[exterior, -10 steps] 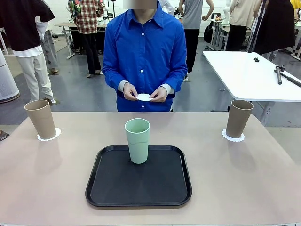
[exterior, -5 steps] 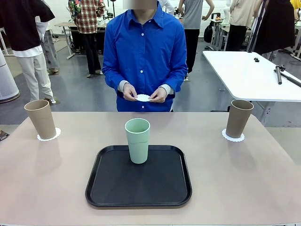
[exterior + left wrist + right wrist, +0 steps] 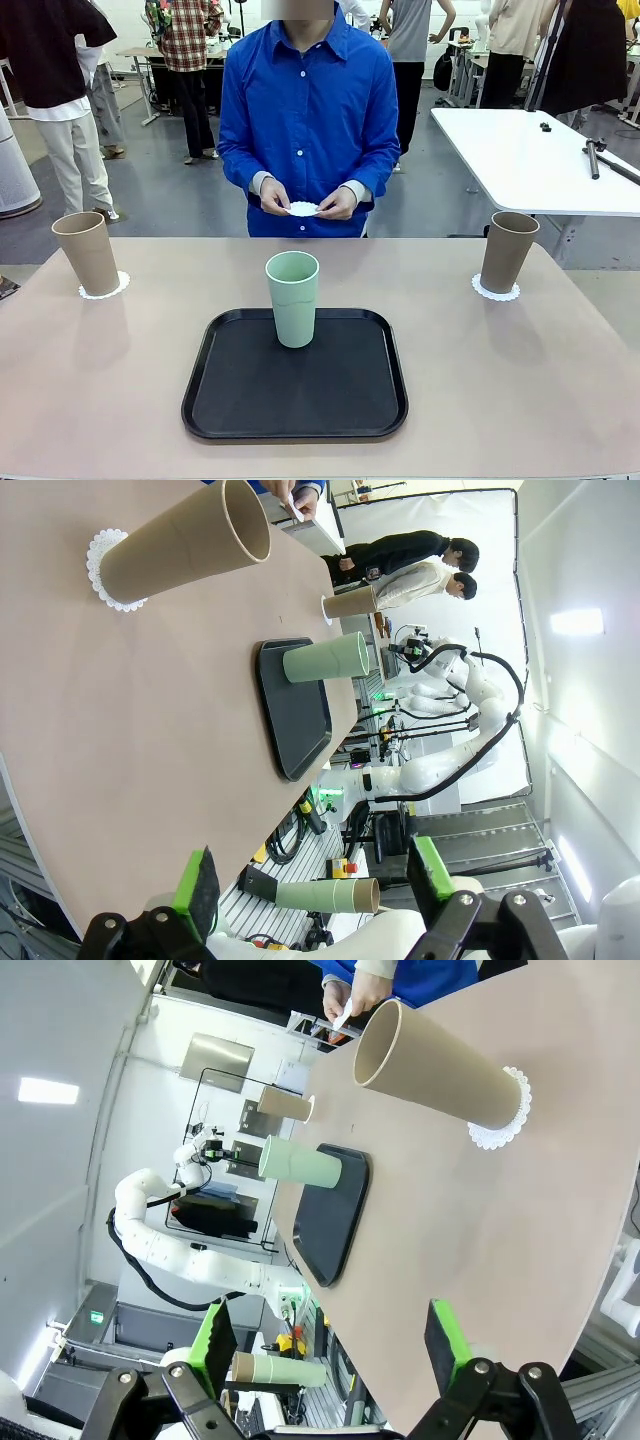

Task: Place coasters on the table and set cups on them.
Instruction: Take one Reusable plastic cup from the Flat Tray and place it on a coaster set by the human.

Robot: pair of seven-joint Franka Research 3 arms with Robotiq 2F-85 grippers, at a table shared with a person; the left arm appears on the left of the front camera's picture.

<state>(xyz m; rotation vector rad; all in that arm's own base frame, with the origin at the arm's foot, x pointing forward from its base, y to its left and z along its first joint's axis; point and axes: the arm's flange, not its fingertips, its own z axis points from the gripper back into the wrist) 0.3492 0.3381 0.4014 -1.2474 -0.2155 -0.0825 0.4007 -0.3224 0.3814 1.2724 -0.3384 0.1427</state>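
Two settings of three done, by the look of it. On the robot's left of the wide beige-tan desk [image 3: 520, 380], a tall tan-brown tapered cup [image 3: 88, 252] upright on a small round white scalloped paper coaster [image 3: 104, 288]. On the right, a second tan-brown cup [image 3: 508, 250] upright on a second white coaster [image 3: 497, 290]. In the middle, the pale mint green cup [image 3: 292, 298] upright on the far part of a black rounded plastic tray [image 3: 295, 400], no coaster under it. Third white coaster [image 3: 303, 208] pinched between the person's two hands [image 3: 338, 202], beyond the far edge of the desk, not yet laid down.

Left gripper [image 3: 313, 885] spread wide, nothing between the green pads, well back from the cups. Right gripper [image 3: 332, 1345] likewise spread wide and empty.

Step in hand, as judged: laying the last coaster. Next move calls for waiting until it lies flat on bare desk. Then reaching to the tray, closing on the mint cup around mid-height, lifting clear of the tray lip and setting down centred on the paper. Worth watching: tall narrow cup, likely easy to tip; light paper, likely to shift under an off-centre landing.
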